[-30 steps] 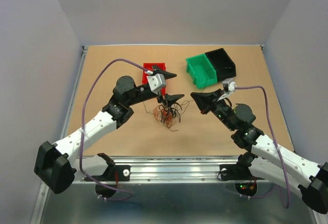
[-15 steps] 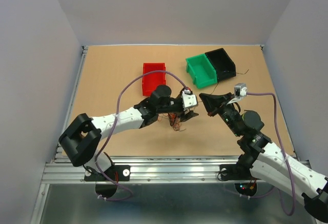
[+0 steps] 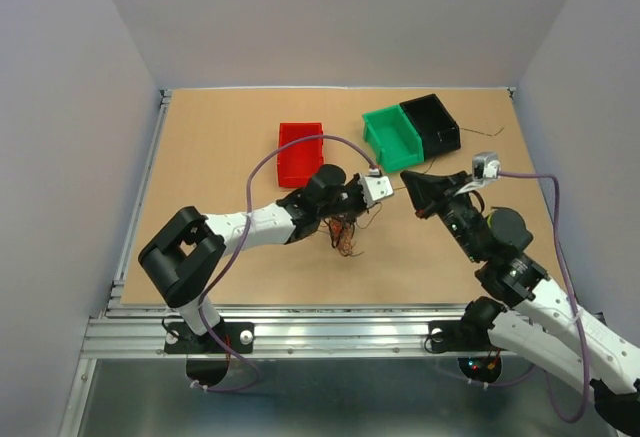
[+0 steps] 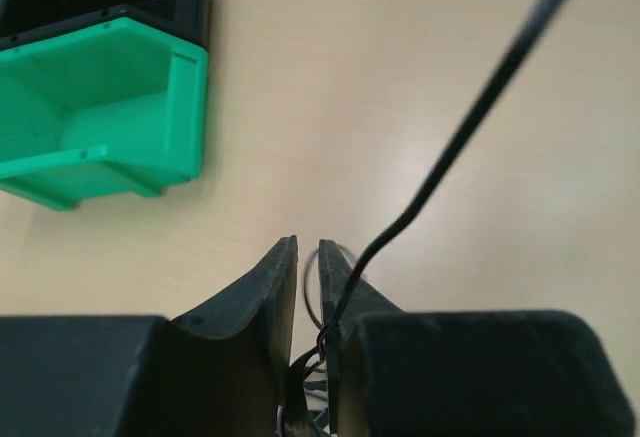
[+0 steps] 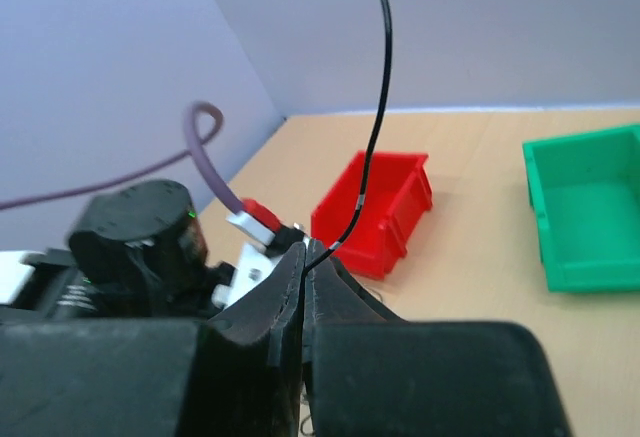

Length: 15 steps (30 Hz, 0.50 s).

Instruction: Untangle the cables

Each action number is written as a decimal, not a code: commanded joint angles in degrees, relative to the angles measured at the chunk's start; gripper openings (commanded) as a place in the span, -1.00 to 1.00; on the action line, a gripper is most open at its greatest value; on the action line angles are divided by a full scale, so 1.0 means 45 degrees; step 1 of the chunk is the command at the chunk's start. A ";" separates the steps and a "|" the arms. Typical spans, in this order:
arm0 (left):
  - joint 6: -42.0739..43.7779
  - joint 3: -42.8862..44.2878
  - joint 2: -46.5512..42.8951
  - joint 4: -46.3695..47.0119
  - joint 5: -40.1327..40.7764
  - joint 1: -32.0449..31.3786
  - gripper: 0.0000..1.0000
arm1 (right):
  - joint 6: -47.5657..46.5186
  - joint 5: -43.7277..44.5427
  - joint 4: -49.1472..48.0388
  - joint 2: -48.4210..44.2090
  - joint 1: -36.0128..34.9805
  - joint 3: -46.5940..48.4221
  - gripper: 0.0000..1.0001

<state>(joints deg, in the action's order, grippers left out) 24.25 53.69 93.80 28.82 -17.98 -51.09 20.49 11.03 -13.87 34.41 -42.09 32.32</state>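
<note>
The bunch of thin, soft cables, black, orange-red and brown, lies as a loose, tangled knot of loops on the flat tan wooden board, under the tip of the left arm. The left gripper has its matte black jaws almost together, and a glossy black strand is pinched in the narrow slit. The right gripper has its jaws pressed together on a black strand too. Behind stand three smooth plastic boxes with open tops: the red bin, the green bin and the black bin.
</note>
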 commanded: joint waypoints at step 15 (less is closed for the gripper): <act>-0.0954 0.0783 0.0170 0.0315 -0.0691 0.1197 -0.50 | -0.0998 0.2313 0.0367 0.2800 -0.0062 0.8597 -0.99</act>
<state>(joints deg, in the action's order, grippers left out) 21.69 54.52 93.97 29.95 -19.33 -46.63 17.30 17.50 -9.43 46.17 -42.09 63.48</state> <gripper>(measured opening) 0.254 0.021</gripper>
